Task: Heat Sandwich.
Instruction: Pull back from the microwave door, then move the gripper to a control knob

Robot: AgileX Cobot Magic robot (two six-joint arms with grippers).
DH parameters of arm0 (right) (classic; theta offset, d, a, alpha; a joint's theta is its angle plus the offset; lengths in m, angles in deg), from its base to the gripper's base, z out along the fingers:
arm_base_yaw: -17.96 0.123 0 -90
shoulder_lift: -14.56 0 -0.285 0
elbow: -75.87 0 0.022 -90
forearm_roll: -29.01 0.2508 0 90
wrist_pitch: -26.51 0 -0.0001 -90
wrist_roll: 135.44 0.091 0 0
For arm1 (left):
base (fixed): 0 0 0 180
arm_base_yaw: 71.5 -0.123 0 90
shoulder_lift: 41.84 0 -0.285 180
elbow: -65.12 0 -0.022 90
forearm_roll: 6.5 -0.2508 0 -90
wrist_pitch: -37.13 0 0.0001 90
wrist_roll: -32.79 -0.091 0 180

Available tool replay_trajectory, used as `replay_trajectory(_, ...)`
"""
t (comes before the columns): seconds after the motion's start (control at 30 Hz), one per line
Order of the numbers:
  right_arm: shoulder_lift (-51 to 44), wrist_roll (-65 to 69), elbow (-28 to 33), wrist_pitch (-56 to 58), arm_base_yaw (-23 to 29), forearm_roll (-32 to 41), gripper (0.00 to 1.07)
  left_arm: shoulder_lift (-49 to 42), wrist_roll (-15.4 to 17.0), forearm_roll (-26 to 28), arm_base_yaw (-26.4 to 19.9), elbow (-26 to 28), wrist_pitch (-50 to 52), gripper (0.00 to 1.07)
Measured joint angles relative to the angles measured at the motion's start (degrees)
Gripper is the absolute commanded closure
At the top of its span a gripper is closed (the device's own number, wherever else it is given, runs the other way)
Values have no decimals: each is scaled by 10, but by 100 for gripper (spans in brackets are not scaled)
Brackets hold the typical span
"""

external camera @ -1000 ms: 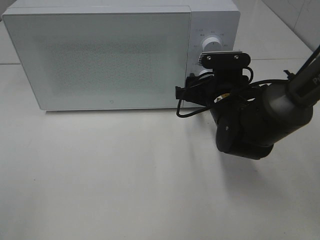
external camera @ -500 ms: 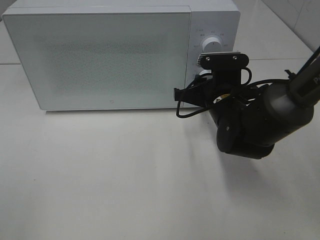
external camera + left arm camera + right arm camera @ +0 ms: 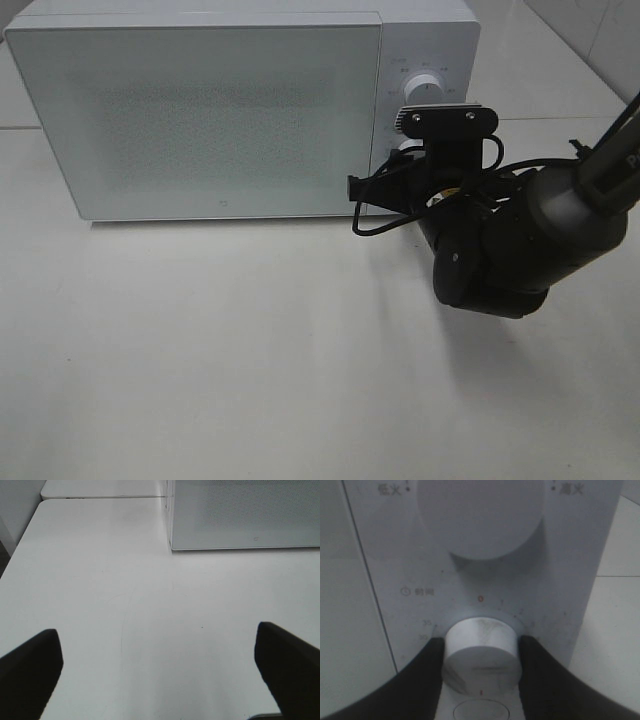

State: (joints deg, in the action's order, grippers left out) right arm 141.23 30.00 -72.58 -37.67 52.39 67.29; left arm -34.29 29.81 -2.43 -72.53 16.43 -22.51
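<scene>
The sandwich is out of view. The white microwave [image 3: 200,110] stands at the back of the table with its door closed. My right gripper [image 3: 481,655] is shut on the lower timer knob [image 3: 480,650] of the control panel, one black finger [image 3: 427,680] pressed against each side. Above it sits the larger upper knob [image 3: 480,515]. From above, the right arm's wrist [image 3: 490,250] hides most of that grip. My left gripper [image 3: 159,670] hangs open over bare tabletop, with nothing between its fingers.
The microwave's front corner [image 3: 172,542] lies ahead of the left gripper. A white tabletop [image 3: 220,350] stretches in front of the microwave. A black cable [image 3: 375,222] loops off the right wrist near the door's edge.
The right arm has shifted very slightly at the control panel. The microwave door stays closed and nothing else has moved.
</scene>
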Motion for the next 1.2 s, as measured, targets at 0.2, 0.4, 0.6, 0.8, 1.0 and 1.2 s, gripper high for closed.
replay_trajectory(0.2, 0, 35, 0, -1, 0, -2, 98, 0, 0, 0, 0, 0, 0, 7)
replay_trajectory(0.4, 2, 136, 0, -6, 0, -6, 98, 0, 0, 0, 0, 0, 0, 7)
replay_trajectory(0.6, 3, 245, 1, -11, 0, -11, 98, 0, 0, 0, 0, 0, 0, 7)
replay_trajectory(0.8, 3, 365, 3, -15, 0, -23, 98, 0, 0, 0, 0, 0, 0, 7)
replay_trajectory(1.0, 4, 482, 5, -19, -1, -26, 98, 0, 0, 0, 0, 0, 0, 7)
replay_trajectory(1.2, 4, 548, 5, -20, -1, -28, 97, 0, 0, 0, 0, 0, 0, 7)
